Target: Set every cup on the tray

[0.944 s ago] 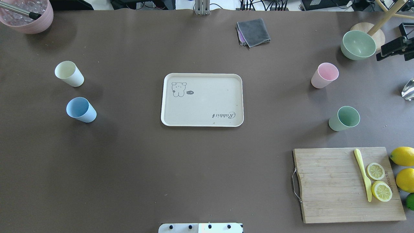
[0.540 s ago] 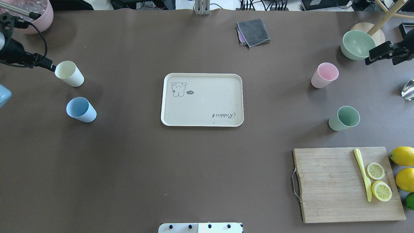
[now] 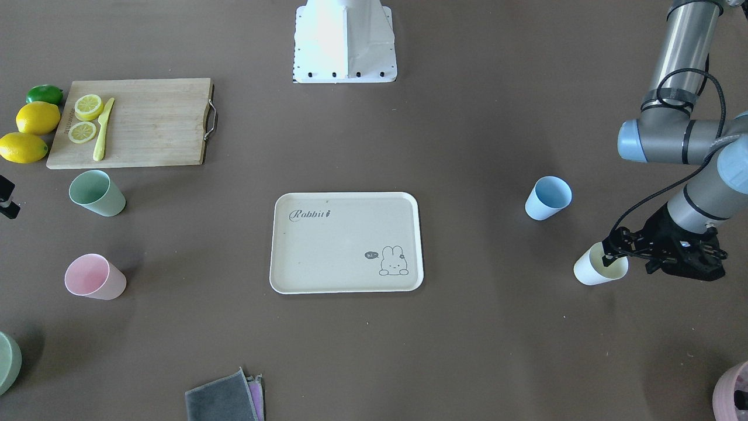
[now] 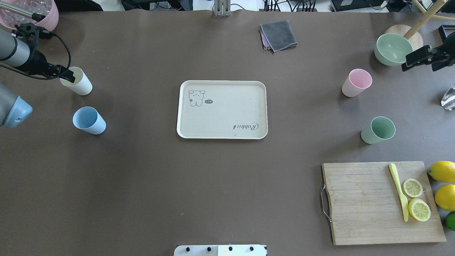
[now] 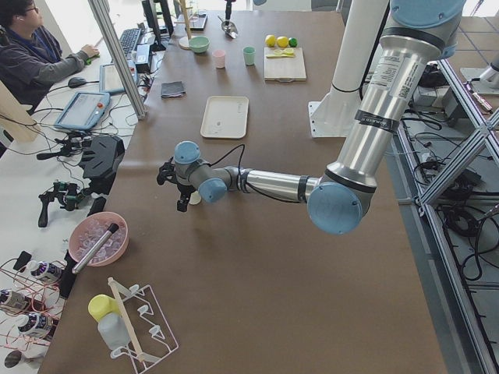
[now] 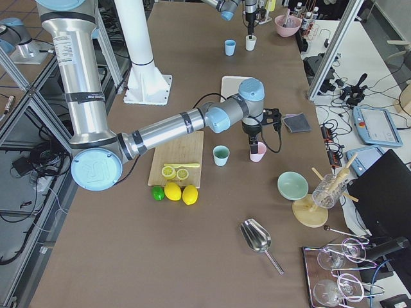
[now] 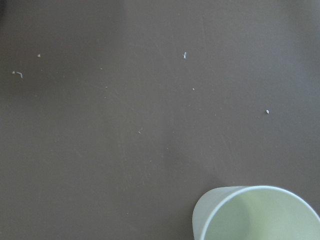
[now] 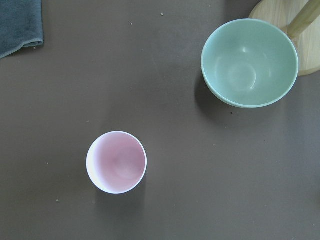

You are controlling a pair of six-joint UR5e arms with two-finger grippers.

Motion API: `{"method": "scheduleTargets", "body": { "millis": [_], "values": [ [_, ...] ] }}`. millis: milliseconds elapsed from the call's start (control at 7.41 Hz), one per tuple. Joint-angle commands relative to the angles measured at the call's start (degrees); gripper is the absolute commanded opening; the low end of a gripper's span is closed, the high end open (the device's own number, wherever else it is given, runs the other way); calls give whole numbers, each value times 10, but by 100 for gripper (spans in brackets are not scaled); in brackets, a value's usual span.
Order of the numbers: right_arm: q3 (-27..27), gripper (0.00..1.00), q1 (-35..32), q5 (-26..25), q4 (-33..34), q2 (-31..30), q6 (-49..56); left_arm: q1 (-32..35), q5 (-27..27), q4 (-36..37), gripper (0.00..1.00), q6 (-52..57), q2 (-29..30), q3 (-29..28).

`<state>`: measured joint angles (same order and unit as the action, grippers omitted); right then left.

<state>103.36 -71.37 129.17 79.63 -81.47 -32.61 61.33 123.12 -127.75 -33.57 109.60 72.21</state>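
Just a long brown-covered table (image 4: 227, 185), white desk (image 6: 376, 61) alongside packed with gear, tiled floor (image 6: 19, 269) opposite, pretty bright lighting.

The robot's base (image 3: 343, 41) is a white block at 12 o'clock in the front-facing view. It has a row of small dark screws along its bottom edge. The left arm (image 3: 684, 47) is made of shiny silver tubes. Its joints have pale blue round caps and black rings. A thin black cable loops along it to the black left gripper (image 4: 68, 74). The right arm (image 6: 164, 133) looks the same, silver and blue. One blue cap, at 9 o'clock in the right side view, has a round logo. The right gripper (image 6: 252, 142) is black too.
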Motion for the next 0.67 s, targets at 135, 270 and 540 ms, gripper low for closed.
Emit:
{"method": "scheduleTargets", "body": {
  "millis": [135,270,540],
  "values": [
    [0,100,0,-4,0,-3,0,-29,-15,-33,0,1,3,-26],
    [0,100,0,-4,0,-3,0,-29,-14,-33,0,2,7,-24],
    [0,100,0,-4,0,-4,0,-24,-9,-26,0,-3,31,-20]
  ]
}}
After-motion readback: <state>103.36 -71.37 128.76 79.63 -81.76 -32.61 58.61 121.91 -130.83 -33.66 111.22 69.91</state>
